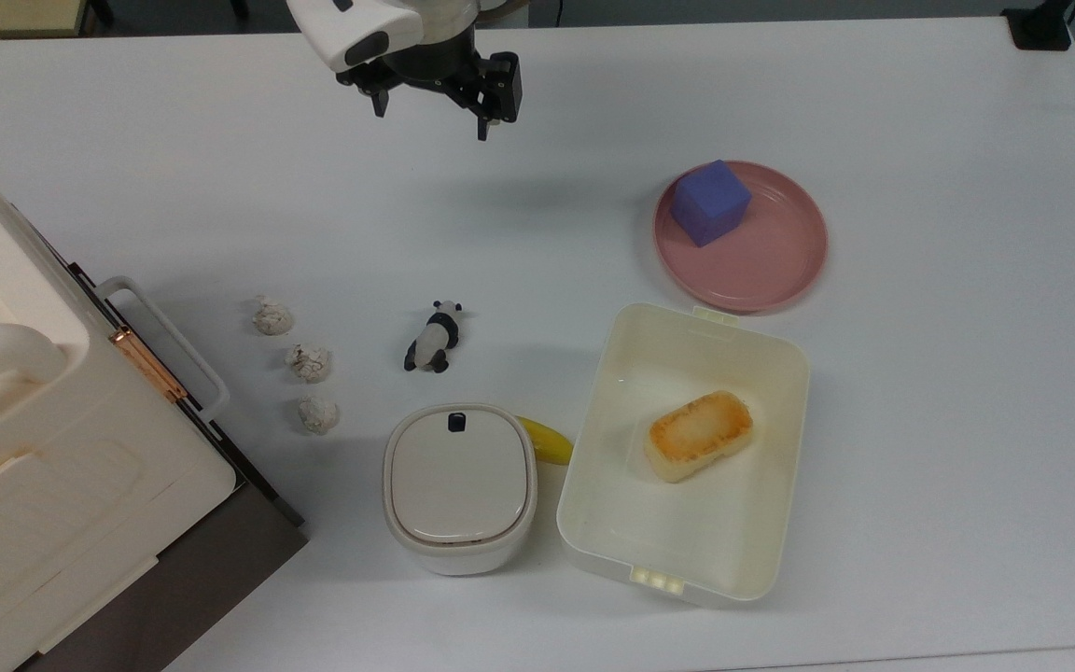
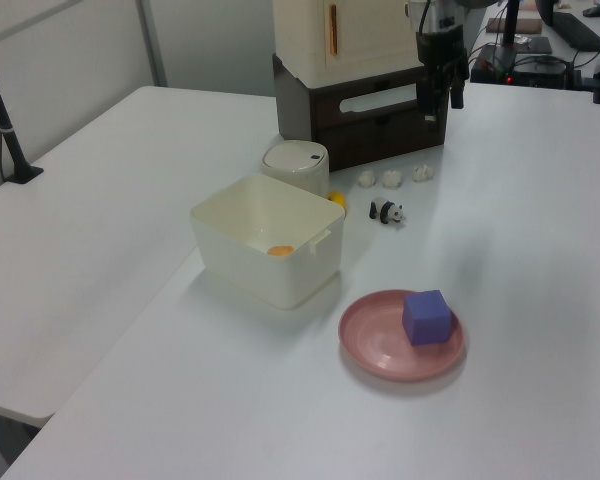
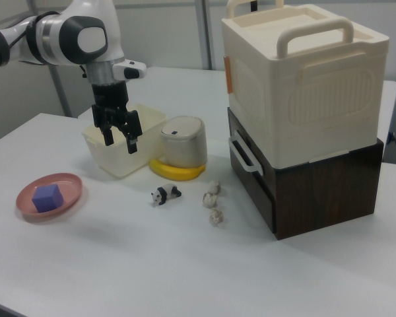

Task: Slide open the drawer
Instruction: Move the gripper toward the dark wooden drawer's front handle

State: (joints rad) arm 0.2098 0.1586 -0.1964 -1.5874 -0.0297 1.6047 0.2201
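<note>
Gripper (image 1: 432, 110) sits at the top centre of the top view, above bare table (image 1: 920, 392), clear of all objects. Jaws are spread wide with nothing between them; the right view confirms this, showing the gripper (image 3: 119, 140) hanging in front of the food box (image 3: 122, 162), at upper left.

Drawer (image 3: 247, 173) is in the dark brown base under the cream cabinet (image 3: 303, 79), right half of the right view. Its white loop handle (image 3: 243, 154) faces the table centre. Drawer front lies flush with the base: closed. In the top view the handle (image 1: 169, 336) is at middle left, beside the copper clasp (image 1: 147, 364).

Three pale lumps (image 1: 310, 363) lie in a row near the handle. A panda figure (image 1: 435, 338) lies just beyond them. A purple cube (image 1: 709, 202) rests on the pink plate (image 1: 780, 271), upper right of the top view.
</note>
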